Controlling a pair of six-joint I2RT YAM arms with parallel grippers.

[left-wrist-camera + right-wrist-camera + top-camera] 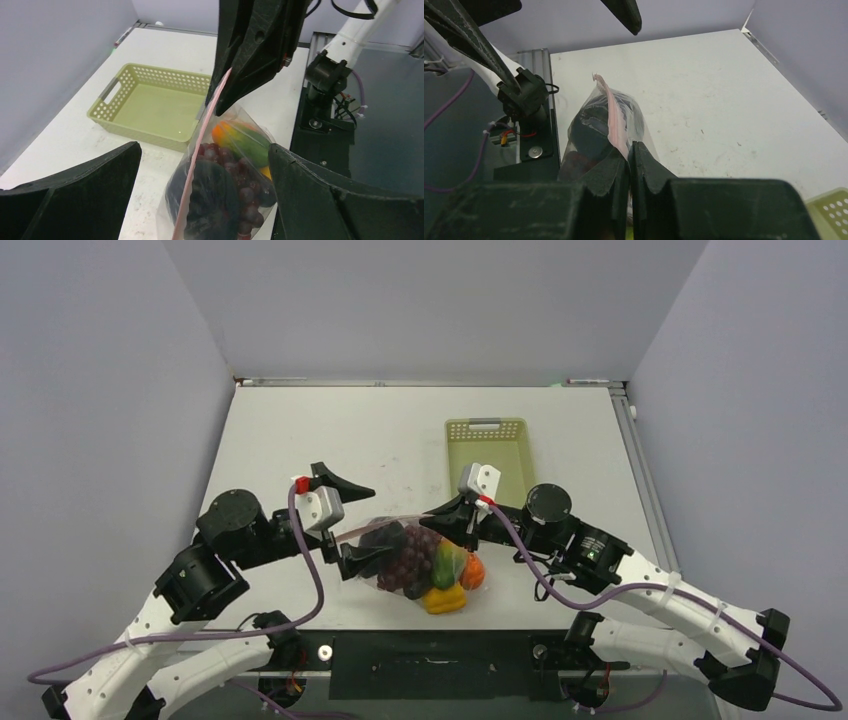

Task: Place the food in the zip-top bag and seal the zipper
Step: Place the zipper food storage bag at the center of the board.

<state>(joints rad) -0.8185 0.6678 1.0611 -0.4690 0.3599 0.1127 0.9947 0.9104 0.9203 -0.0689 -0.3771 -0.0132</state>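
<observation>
Two hands, two jobs. My right hand [630, 150] is clenched on the zipper [615, 122] at one end. The pink-red strip is pinched flat between its fingers, and that grip holds the mouth edge of the zip-top bag [420, 560] lifted. My left hand [205, 146] is spread wide and grasps nothing, with one finger on each side of the strip and neither touching it.

All the food [430, 565] I can see is inside the bag, with grapes and green, yellow and orange pieces bulging low against the plastic. So I judge that only the seal is left. I cannot tell whether any of the strip is already pressed shut.

To do it well, I should close my left hand squarely across the strip just beside the right one. Then I draw it along to the free end while the right hand anchors the strip taut and straight. A pinch set lower would catch plastic or fruit instead of the track.

The bag sits near the tabletop [330, 430] front edge, so the pull should run sideways to my left, not toward me. A pale green basket [450, 450] lies behind my right hand, near the bag but apart from it. To the left the tabletop spreads wide.
</observation>
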